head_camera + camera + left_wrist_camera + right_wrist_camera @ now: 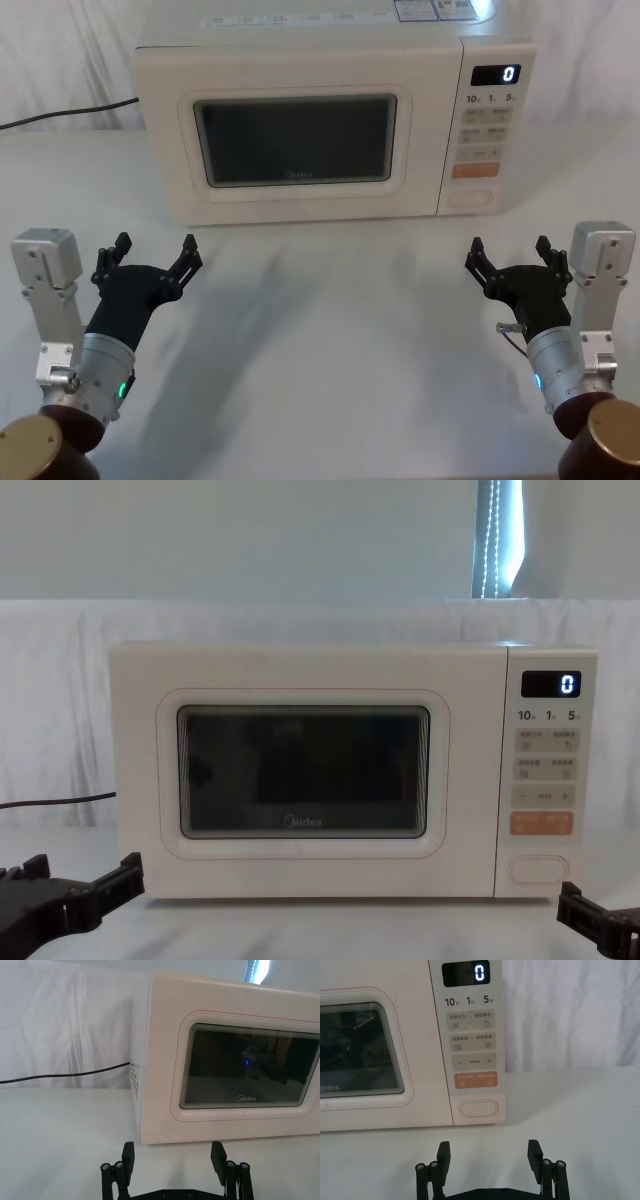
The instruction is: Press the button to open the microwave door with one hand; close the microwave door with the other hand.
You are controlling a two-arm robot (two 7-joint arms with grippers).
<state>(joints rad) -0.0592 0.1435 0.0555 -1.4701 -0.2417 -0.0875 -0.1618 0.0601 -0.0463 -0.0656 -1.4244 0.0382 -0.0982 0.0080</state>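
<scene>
A cream microwave stands at the back of the table, and its door (pixel 296 140) (pixel 250 1067) (pixel 365 1050) (pixel 300 772) with the dark window is closed flush. The wide cream button (pixel 470 196) (pixel 478 1109) (pixel 538 868) sits at the bottom of the control panel, under the orange key. My left gripper (pixel 155 258) (pixel 172 1157) (pixel 80 880) hovers open over the table in front of the door's left side, holding nothing. My right gripper (pixel 510 260) (pixel 488 1155) is open and empty in front of the control panel, well short of the button.
A black power cord (pixel 60 115) (pixel 65 1075) runs off to the left behind the microwave. White cloth covers the table (pixel 330 330) and the wall behind. The display (pixel 495 75) reads 0.
</scene>
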